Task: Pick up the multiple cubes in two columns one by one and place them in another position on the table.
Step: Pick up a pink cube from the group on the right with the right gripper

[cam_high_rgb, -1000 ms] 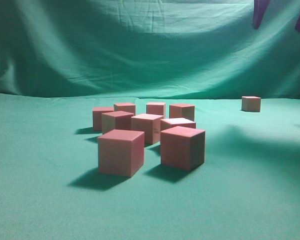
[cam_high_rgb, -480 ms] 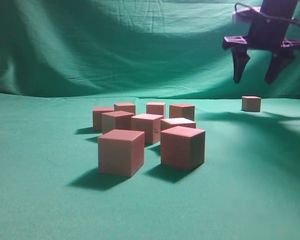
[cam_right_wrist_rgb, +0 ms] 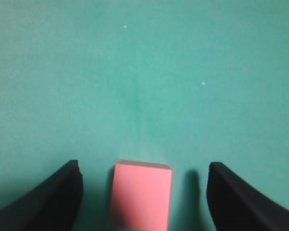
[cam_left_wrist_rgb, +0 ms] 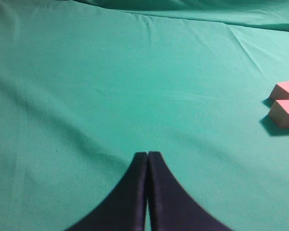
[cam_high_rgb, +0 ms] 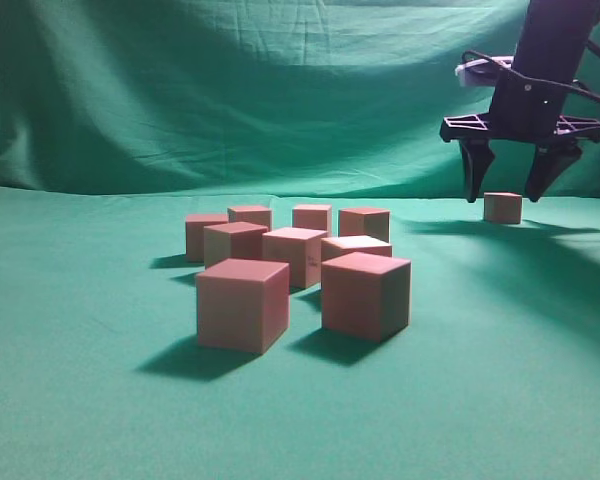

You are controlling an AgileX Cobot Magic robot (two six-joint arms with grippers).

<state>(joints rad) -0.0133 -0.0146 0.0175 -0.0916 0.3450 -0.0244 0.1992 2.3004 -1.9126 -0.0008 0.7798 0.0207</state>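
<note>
We see plain reddish-pink cubes [cam_high_rgb: 303, 270] on a green cloth table [cam_high_rgb: 80, 380], green backdrop [cam_high_rgb: 230, 90], dark purplish-black right gripper [cam_high_rgb: 507, 188].

This looks like a lab or test room set up for a robot. Green cloth covers the worktop [cam_high_rgb: 90, 400] and hangs as a backdrop [cam_high_rgb: 230, 90] behind it. Plain little cubes [cam_high_rgb: 300, 265] sit on the cloth, and a dark robot arm [cam_high_rgb: 545, 70] hangs above

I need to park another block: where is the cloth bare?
Bare: the wide table stretch left of the cluster of cubes, and the strip between it and the lone cube under the right gripper. Crowded: the cluster itself.
</note>
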